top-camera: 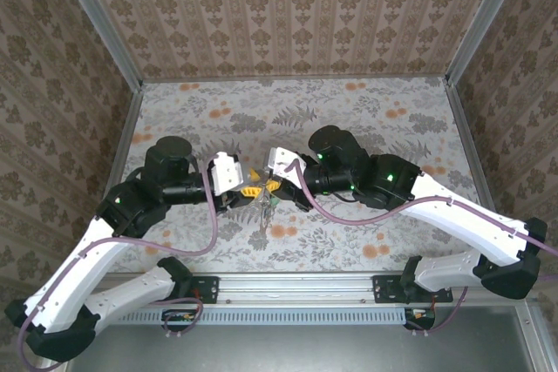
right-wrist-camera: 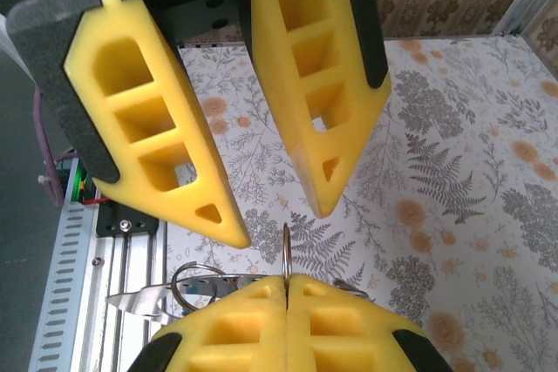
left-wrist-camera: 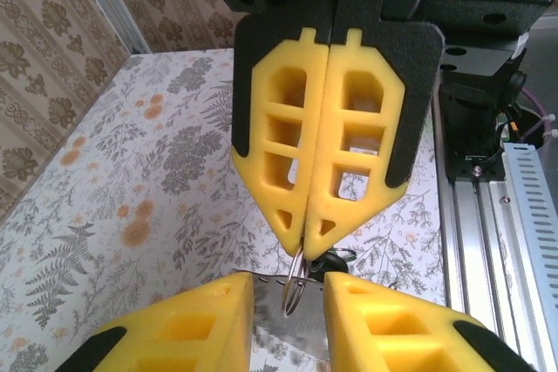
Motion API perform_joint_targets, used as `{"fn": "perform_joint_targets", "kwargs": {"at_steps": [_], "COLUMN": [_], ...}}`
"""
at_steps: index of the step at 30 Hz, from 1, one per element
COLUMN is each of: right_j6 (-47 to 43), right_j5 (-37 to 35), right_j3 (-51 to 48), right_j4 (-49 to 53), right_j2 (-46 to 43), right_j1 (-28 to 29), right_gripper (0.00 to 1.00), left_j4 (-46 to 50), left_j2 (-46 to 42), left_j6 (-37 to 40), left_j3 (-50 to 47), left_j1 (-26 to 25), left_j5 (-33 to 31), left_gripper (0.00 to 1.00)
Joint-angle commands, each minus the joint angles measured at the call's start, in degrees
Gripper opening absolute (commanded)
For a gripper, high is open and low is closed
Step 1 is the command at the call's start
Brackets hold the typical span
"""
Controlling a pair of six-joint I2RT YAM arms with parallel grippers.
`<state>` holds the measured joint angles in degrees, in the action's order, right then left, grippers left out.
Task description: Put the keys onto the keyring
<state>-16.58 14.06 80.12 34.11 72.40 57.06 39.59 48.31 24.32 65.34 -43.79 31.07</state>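
Pinched shut with the right end effector [left-wrist-camera: 305, 246] on the keyring [right-wrist-camera: 286, 254], presenting it upright and edge-on over the middle of the floral tabletop [top-camera: 349, 111]. Faced by the left end effector [right-wrist-camera: 282, 227], parted to a narrow gap, gripping nothing, lined up roughly on the top of that thin loop and very near it; cannot tell whether touching. Note, just beside the ring, low and partly behind the right fingers, a silvery key [right-wrist-camera: 131, 300] with a second small wire loop [right-wrist-camera: 196, 282]; cannot tell whether threaded on or merely caught. From above, reads only as a small dark tangle of keys [top-camera: 264, 211] under the yellow tips.

Risky from here, by judgement. Would twist the ring in the right pinch, and could pull it free, if closed on bare wire instead of on a key: so thin a hold, at the very tips. Would knock tip against tip if pushed forward while misaligned, shaking loose anything half-threaded. Once dropped flat on the busy pattern, would be hard to spot and harder to pick up. Better to confirm alignment before closing
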Motion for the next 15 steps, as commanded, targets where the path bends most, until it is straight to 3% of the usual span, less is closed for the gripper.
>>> {"fn": "perform_joint_targets", "kwargs": {"at_steps": [1, 6, 10, 15], "right_j6": [-0.95, -1.09, -1.44, -1.56], "right_j5": [0.03, 1.34, 1.92, 2.99], "right_j3": [2.45, 2.58, 2.39, 2.0], "right_j4": [-0.4, -0.57, -0.52, -0.45], "right_j2": [-0.57, -0.44, -0.59, -1.08], "right_j1": [0.29, 0.53, 0.53, 0.56], "right_gripper": [0.0, 0.0, 0.0, 0.0], "left_j4": [1.86, 0.82, 0.02, -2.16], "left_j2": [0.97, 1.3, 1.47, 0.37], "left_j6": [1.83, 1.69, 1.49, 0.85], "left_j3": [1.68, 0.97, 0.62, -0.26], "left_j1": [-1.18, -1.81, -1.91, -1.84], "left_j5": [-1.63, -2.15, -1.92, 1.03], "left_gripper": [0.27, 0.23, 0.0, 0.0]}}
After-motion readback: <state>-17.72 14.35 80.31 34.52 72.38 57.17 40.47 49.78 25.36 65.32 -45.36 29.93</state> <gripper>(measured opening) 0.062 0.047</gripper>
